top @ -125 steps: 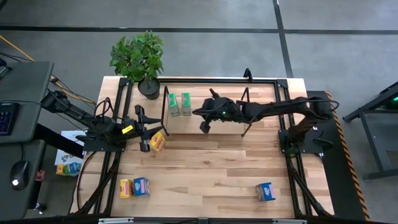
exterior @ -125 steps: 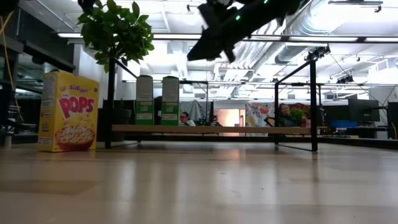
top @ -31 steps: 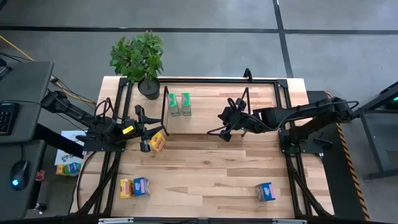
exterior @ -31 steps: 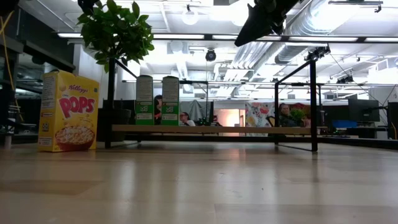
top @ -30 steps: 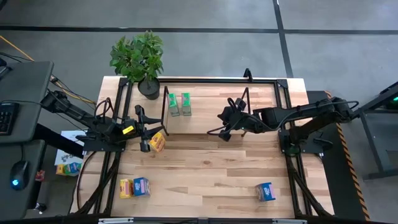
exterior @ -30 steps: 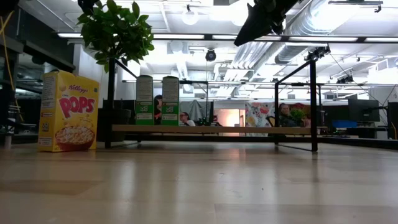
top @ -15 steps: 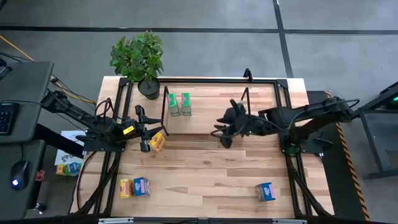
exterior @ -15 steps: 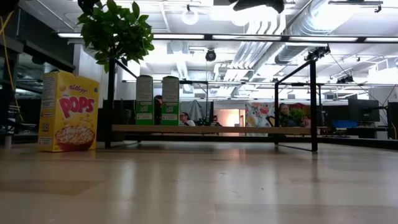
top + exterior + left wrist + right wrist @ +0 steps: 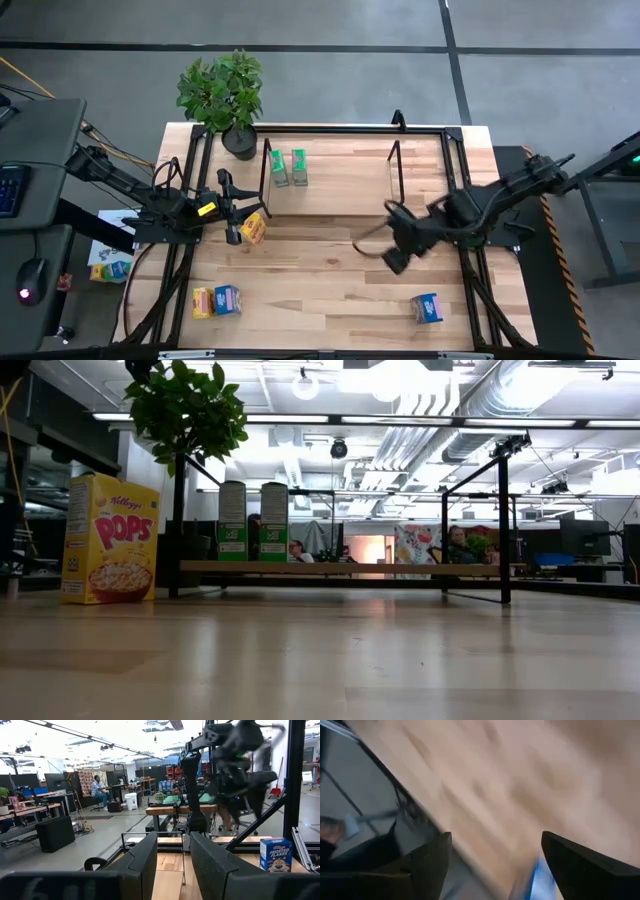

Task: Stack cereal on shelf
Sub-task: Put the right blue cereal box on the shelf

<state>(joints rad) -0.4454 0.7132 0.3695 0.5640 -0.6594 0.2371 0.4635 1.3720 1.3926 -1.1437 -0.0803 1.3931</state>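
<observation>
While both jaws gape empty, two green boxes stand upright on the shelf.

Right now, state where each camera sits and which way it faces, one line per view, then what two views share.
High view: above the table, looking straight down; shows both arms, the left gripper by a yellow box, the right gripper over mid-table.
Low view: at tabletop height, looking level across at the shelf; a bit of the left arm shows at the top left.
Left wrist view: looks past its own open fingers toward the right arm.
Right wrist view: looks down past its open fingers at blurred tabletop.
Shared: high and low views both show the two green boxes on the shelf.
</observation>
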